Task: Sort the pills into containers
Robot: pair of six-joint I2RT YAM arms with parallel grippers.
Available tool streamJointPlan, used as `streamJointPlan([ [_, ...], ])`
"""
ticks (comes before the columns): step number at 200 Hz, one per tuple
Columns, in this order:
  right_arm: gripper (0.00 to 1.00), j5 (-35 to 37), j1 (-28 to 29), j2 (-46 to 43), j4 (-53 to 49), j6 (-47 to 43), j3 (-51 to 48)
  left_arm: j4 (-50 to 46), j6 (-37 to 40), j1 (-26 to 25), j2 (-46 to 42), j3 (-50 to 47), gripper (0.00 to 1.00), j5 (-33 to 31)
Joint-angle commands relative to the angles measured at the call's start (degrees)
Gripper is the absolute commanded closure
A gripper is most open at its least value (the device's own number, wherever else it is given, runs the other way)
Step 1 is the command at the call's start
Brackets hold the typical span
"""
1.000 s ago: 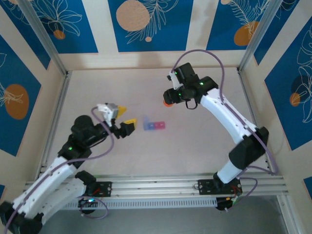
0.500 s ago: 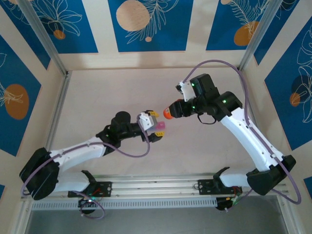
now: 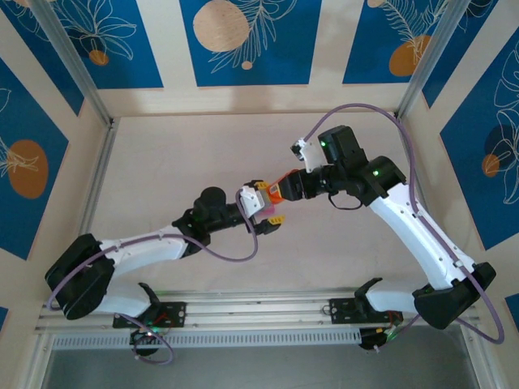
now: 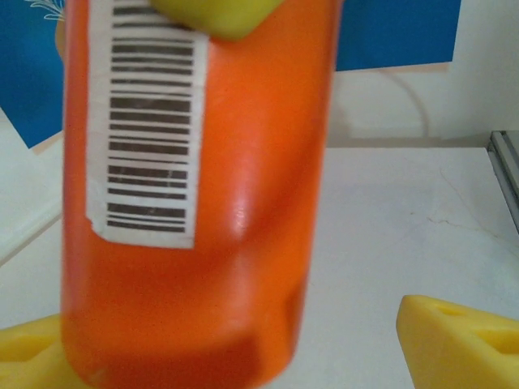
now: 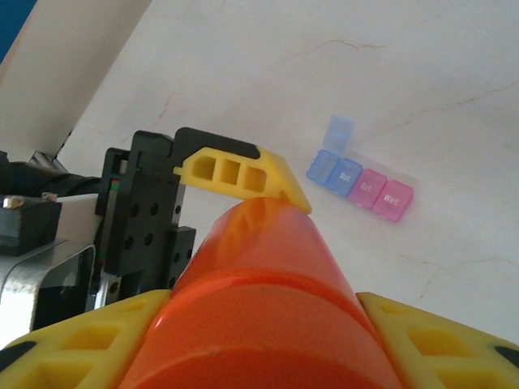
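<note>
Over the middle of the desk (image 3: 162,154), the right jaws are clamped on an orange bottle (image 4: 227,243) with a barcode label (image 4: 150,121). The left jaws stand wide around its end, one yellow finger (image 4: 462,340) clear of it. The pill box strip (image 5: 361,185) lies on the desk nearby, blue lid up.

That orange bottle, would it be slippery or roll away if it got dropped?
Probably slippery: the orange bottle has a glossy wall, though its paper label may add grip. Being round, it would likely roll if laid on its side. It looks stiff: no dent shows in its wall.
</note>
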Motion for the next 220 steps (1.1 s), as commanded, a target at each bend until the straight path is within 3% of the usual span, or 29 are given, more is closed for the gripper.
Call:
streamJointPlan([
  [1, 0.62, -4.0, 1.5, 0.2, -1.9, -0.2, -0.6, 6.9, -1.0, -0.6, 0.6, 2.2, 0.16, -1.0],
  [42, 0.62, -2.9, 1.8, 0.0, -3.5, -1.0, -0.4, 8.6, -0.2, -0.4, 0.7, 1.5, 0.16, -1.1],
  [86, 0.62, -3.7, 1.9, 0.4, -3.4, -1.1, -0.7, 12.1, -1.2, -0.4, 1.3, 0.6, 0.17, 7.0],
  [130, 0.62, -4.6, 1.9, 0.2, -3.5, -1.2, -0.4, 10.3, -0.7, -0.4, 2.0, 1.1, 0.20, 6.5],
  [182, 0.62, -4.0, 2.0, 0.0, -4.1, -1.6, -1.0, 8.5, 0.8, -0.5, 2.6, 2.3, 0.42, 6.2],
  [209, 0.62, -3.8, 2.0, -0.2, -4.3, -1.6, -0.9, 8.5, 0.9, -0.5, 3.0, 2.2, 0.49, 6.4],
  [220, 0.62, -3.6, 2.2, -0.1, -4.3, -1.5, -1.0, 8.1, 1.0, -0.4, 3.1, 2.4, 0.57, 6.5],
])
